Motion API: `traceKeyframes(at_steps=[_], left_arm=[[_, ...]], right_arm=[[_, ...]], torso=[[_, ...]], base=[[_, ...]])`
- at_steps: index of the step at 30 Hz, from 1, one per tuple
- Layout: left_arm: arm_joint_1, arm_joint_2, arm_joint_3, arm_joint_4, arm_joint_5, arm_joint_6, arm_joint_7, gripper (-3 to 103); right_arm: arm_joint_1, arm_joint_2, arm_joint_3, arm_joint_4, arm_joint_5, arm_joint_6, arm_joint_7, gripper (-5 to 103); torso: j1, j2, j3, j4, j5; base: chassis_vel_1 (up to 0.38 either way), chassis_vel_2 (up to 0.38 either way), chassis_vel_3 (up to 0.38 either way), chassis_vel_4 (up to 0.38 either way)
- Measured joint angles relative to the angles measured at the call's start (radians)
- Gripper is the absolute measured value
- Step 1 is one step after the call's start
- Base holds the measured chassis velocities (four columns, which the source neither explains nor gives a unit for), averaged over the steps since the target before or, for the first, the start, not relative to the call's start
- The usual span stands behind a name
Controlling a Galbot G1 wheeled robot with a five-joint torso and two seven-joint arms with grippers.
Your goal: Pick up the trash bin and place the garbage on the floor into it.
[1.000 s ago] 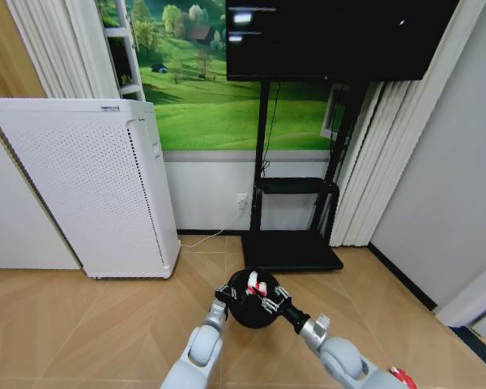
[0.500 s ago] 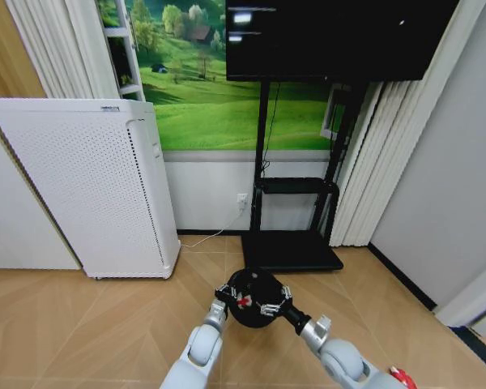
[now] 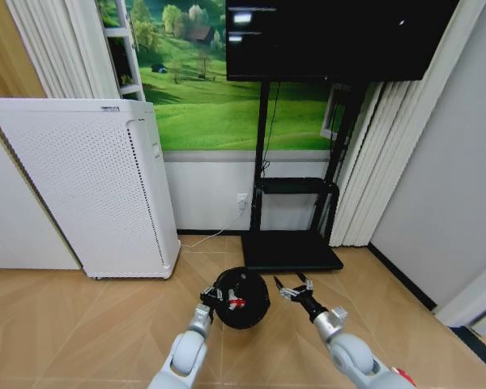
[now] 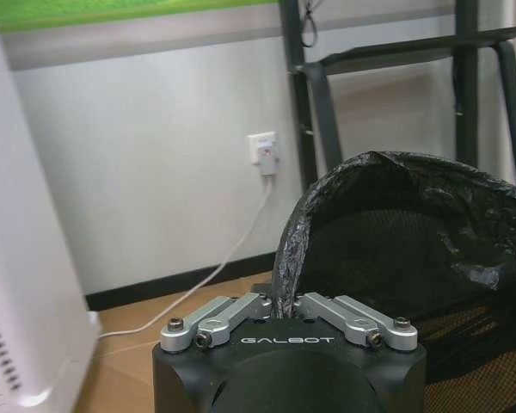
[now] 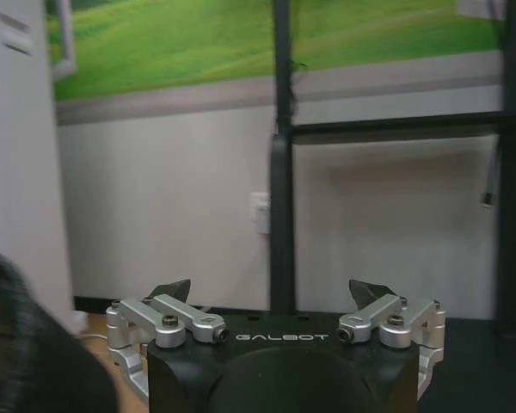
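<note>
The trash bin [image 3: 241, 298], black and round with a black bag liner, is held just above the wooden floor in front of me. My left gripper [image 3: 210, 295] is shut on its rim at the left side. The left wrist view shows the fingers closed over the crinkled liner edge of the bin [image 4: 413, 258]. A red-and-white piece of garbage [image 3: 236, 302] lies inside the bin. My right gripper [image 3: 296, 288] hangs open just right of the bin, apart from it, with nothing between its fingers [image 5: 172, 291]. A dark edge of the bin [image 5: 17, 361] shows beside it.
A tall white perforated appliance [image 3: 89, 186] stands at the left by the wall. A black TV stand [image 3: 292, 250] with a flat base sits right behind the bin. A white cable runs from a wall socket [image 3: 242, 198] down along the floor. Curtains hang at the right.
The red-and-white piece left my right gripper and dropped into the bin. The right gripper opened and drew off to the right. The left gripper shifted the bin slightly left.
</note>
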Motion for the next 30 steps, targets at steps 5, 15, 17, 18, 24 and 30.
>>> traceKeyframes(at_steps=[5, 15, 17, 18, 24, 30], left_arm=[[0.042, 0.032, -0.06, -0.065, -0.011, 0.0, -0.001, 3], [0.101, 0.064, -0.167, -0.176, -0.051, 0.016, 0.001, 3], [0.106, 0.065, -0.175, -0.182, -0.053, 0.017, 0.001, 3], [0.111, 0.064, -0.182, -0.19, -0.056, 0.018, 0.001, 3], [0.148, 0.049, -0.211, -0.214, -0.063, 0.022, 0.001, 3], [0.174, 0.048, -0.238, -0.232, -0.068, 0.022, 0.001, 3]], right_arm=[[-0.003, 0.027, 0.065, -0.076, -0.042, -0.039, 0.067, 100], [-0.075, 0.091, 0.219, -0.117, -0.066, -0.108, 0.211, 100], [-0.087, 0.096, 0.228, -0.117, -0.069, -0.116, 0.222, 100], [-0.097, 0.101, 0.236, -0.117, -0.071, -0.122, 0.232, 100], [-0.128, 0.137, 0.251, -0.109, -0.102, -0.121, 0.253, 100], [-0.134, 0.161, 0.249, -0.103, -0.125, -0.102, 0.246, 100]], torso=[[0.0, 0.0, 0.0, 0.0001, 0.0001], [0.0, 0.0, 0.0, 0.0, 0.0], [0.0, 0.0, 0.0, -0.0002, 0.0001], [0.0, 0.0, 0.0, -0.0001, 0.0001], [0.0, 0.0, 0.0, 0.0, 0.0001], [0.0, 0.0, 0.0, 0.0001, 0.0]], base=[[0.0, 0.0, 0.0, 0.0], [0.0, 0.0, 0.0, 0.0], [0.0, 0.0, 0.0, 0.0], [0.0, 0.0, 0.0, 0.0], [0.0, 0.0, 0.0, 0.0], [0.0, 0.0, 0.0, 0.0]])
